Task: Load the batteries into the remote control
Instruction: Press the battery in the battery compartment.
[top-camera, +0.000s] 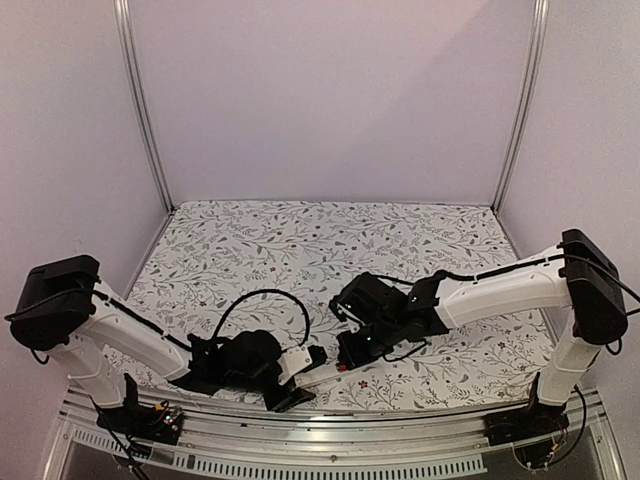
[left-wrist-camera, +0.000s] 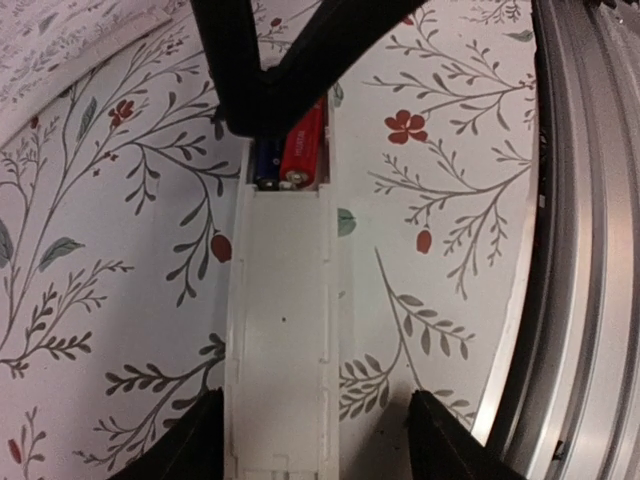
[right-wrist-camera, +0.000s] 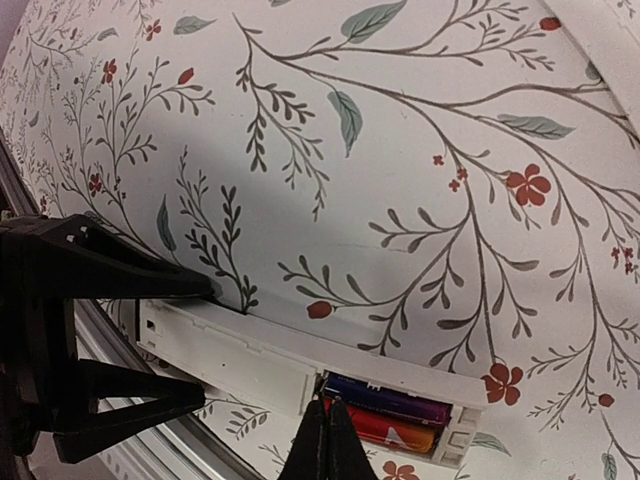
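Both batteries (left-wrist-camera: 300, 150) sit in remote control (left-wrist-camera: 283, 330) under right gripper (right-wrist-camera: 325, 440), pinched empty, likely seating them (left gripper (left-wrist-camera: 315, 425), unclenched, straddles it as brace).

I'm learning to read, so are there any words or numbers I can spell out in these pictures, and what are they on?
No text here can be read.
Small red cylinder battery: a white mark, too blurred to read.
Dark purple cylinder battery: no legible print.
Long white plastic remote control: no letters or numbers show.
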